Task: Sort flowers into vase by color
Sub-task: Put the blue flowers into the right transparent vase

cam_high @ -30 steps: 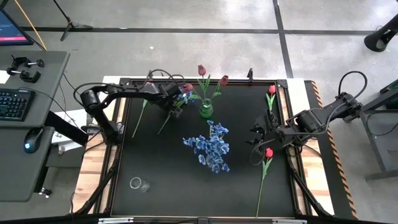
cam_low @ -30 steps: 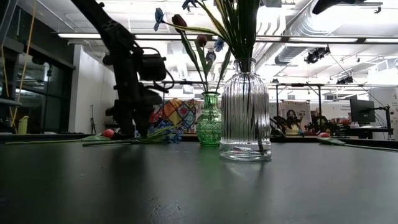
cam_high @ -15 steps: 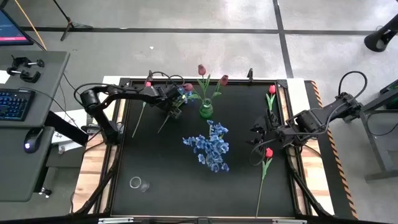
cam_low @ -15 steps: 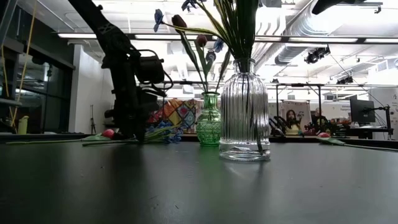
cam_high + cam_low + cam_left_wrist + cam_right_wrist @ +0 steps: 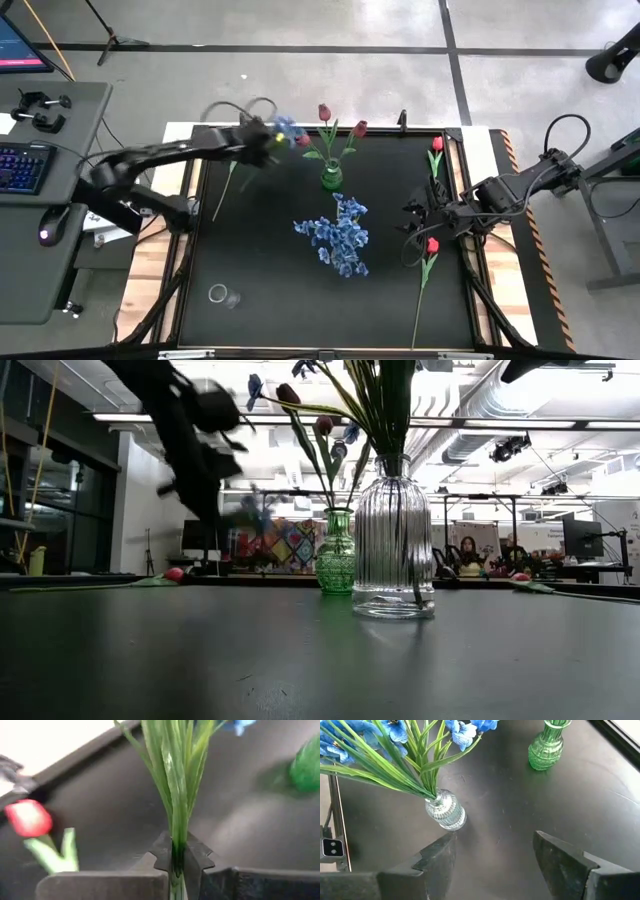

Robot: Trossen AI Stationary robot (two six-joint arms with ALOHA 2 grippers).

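My left gripper (image 5: pixel 262 143) hangs blurred above the table's far left part, shut on a blue flower (image 5: pixel 287 127) with green stems. A green vase (image 5: pixel 331 178) at the far middle holds three maroon tulips (image 5: pixel 324 112). A clear ribbed vase (image 5: pixel 394 540) at the table's middle holds a bush of blue flowers (image 5: pixel 340 235). One red tulip (image 5: pixel 238 133) lies at the far left, and two red tulips (image 5: pixel 432 245) lie at the right. My right gripper (image 5: pixel 418 215) waits open near the right edge, beside those tulips. My left gripper pinches the blue flower's bundle of green stems (image 5: pixel 177 837) between its two fingertips. The stems run on ahead of the fingers and fan out toward the blue blossoms (image 5: pixel 240 725). The flower is lifted clear of the table, as the low view shows.
A small clear glass (image 5: pixel 224 296) lies near the table's front left corner. The black table top (image 5: pixel 260 260) is bare between it and the clear vase. A desk with a keyboard (image 5: pixel 22 165) stands off to the left.
My left gripper has shut on the blue flower's stems where it lay left of the green vase. It has then risen quickly, drawing toward the table's far left, and the flower has come up off the table with it.
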